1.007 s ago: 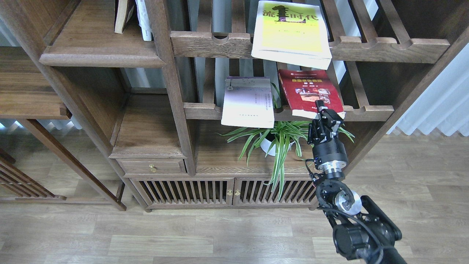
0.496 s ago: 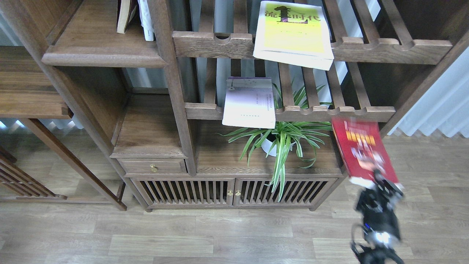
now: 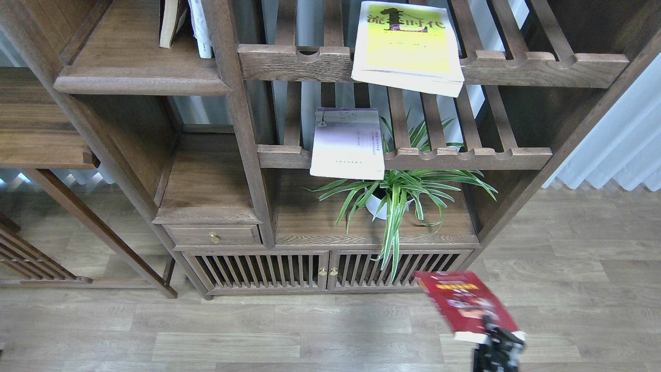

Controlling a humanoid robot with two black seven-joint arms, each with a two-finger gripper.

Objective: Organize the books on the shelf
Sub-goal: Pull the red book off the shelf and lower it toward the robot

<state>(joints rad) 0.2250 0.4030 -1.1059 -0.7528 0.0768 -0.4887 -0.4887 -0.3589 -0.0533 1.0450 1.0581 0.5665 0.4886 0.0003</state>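
Note:
My right gripper is at the bottom edge of the head view, shut on the near edge of the dark red book, which it holds low in front of the cabinet doors. The yellow-green book lies on the upper slatted rack and overhangs its front rail. The pale lilac-white book lies on the lower slatted rack, also overhanging. The solid brown shelf is at the upper left, with two books standing at its right end. My left gripper is out of view.
A potted spider plant stands on the cabinet top under the lower rack. Below are slatted cabinet doors and a small drawer. A wood floor lies in front. White curtains hang at the right.
My right gripper has pulled the dark red book off the lower rack, swung it down to the right, then down and left to the bottom of the view. The other books have not moved.

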